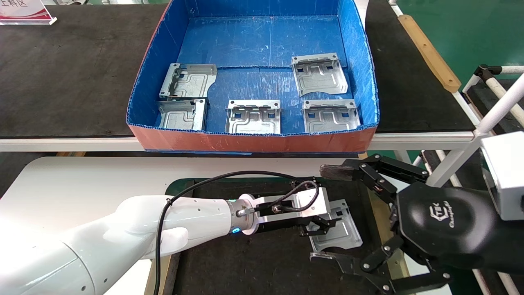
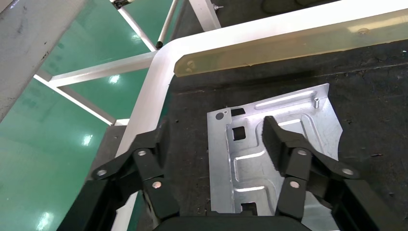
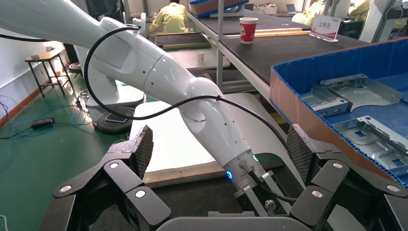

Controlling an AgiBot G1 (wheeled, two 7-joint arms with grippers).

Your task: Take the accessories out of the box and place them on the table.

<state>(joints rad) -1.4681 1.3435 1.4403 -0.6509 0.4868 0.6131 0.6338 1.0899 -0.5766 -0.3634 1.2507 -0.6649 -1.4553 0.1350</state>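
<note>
Scene: two surfaces before me, a dark-topped bench carrying the box [image 1: 254, 139], and nearer me the white surface [image 1: 82, 180] with its dark mat.
Box: blue inside, orange-red outside; five accessories [image 1: 254, 118] lie flat on its floor, two at the near left, one near the middle, two at the right.
Sixth plate [image 1: 342, 233]: out of the box, lying flat on the mat at my right front, close to the mat's tan edge strip [image 2: 288, 43].
Left pincer [image 1: 317, 223]: reaches across the mat to this plate; its fingers [image 2: 276, 139] are spread apart, one over the plate's ribbed face, the other out past the plate's edge over the mat. It grips nothing, as I judge.
Right pincer [image 1: 327, 213]: hangs wide open just beside the same plate, on its right, holding nothing.
Key relation: the plate lies directly under my left pincer; its notched side points toward me.
Nearer arm: the box stands well apart, ahead of both arms; the two left-hand plates suit my left arm, the right-hand pair my right.
Judged stage: one placed, five left.
</note>
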